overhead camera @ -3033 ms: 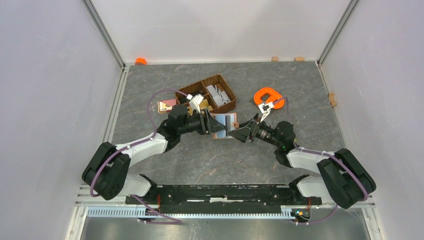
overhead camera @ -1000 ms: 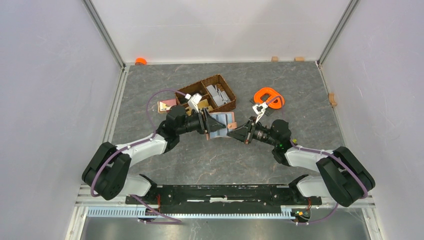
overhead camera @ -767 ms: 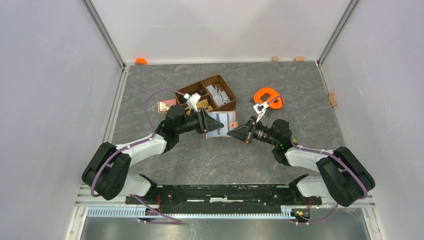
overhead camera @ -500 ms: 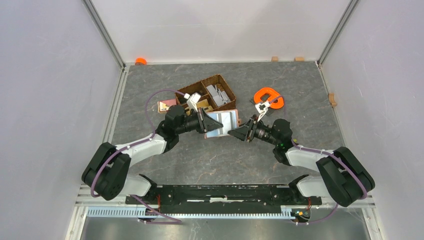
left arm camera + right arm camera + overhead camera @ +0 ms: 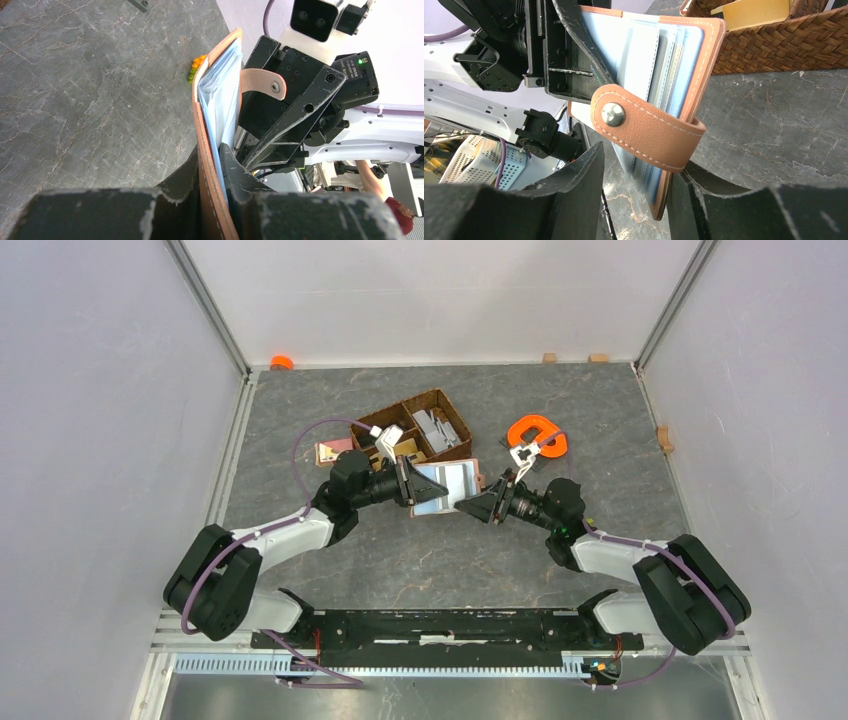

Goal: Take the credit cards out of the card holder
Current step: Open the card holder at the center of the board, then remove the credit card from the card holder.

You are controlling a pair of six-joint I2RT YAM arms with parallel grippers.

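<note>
Two arms, same build: left arm (image 5: 285,532), right arm (image 5: 612,556). White shell on long links, bulky black rounded housings at joints. purple cable (image 5: 303,448) runs along each arm. Long black base rail (image 5: 450,624) under both. White camera box (image 5: 320,17) with two dark lenses on wrist. Small green light (image 5: 358,61) beside white-print label on right arm. left gripper (image 5: 413,484), right gripper (image 5: 466,505): black angular frames, round screws. fingers (image 5: 549,200) matte black, edges scuffed to pale grey.
</note>
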